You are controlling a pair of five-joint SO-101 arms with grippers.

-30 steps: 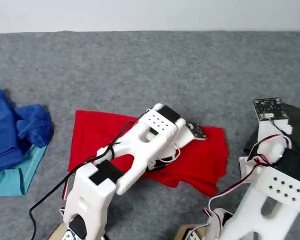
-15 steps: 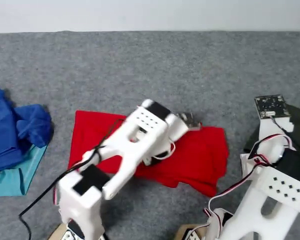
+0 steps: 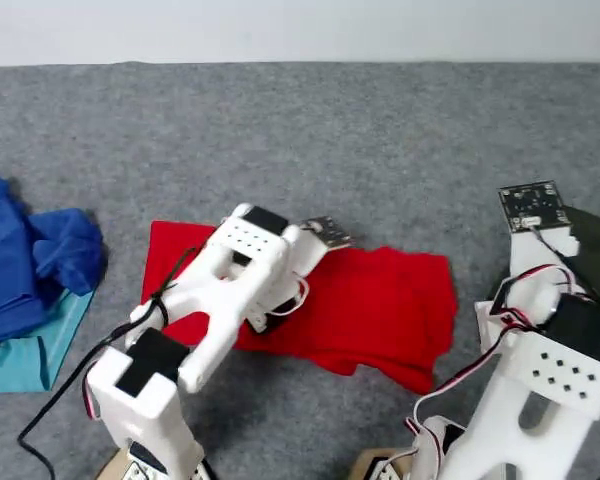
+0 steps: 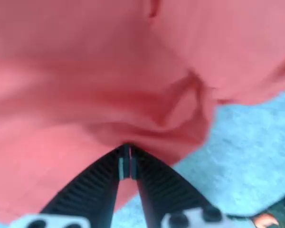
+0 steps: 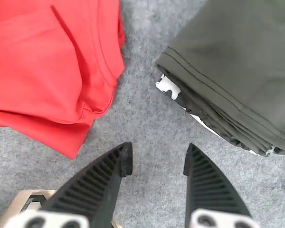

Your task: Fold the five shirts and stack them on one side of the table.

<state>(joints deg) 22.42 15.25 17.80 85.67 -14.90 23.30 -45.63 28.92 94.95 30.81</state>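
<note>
The red shirt lies spread on the grey table. The left gripper sits over the red shirt's left half, jaws pressed together with no cloth between them. The right gripper hangs just right of the red shirt, jaws spread over bare felt, between it and a folded olive shirt. A blue shirt on a teal shirt lies well left of the red shirt.
</note>
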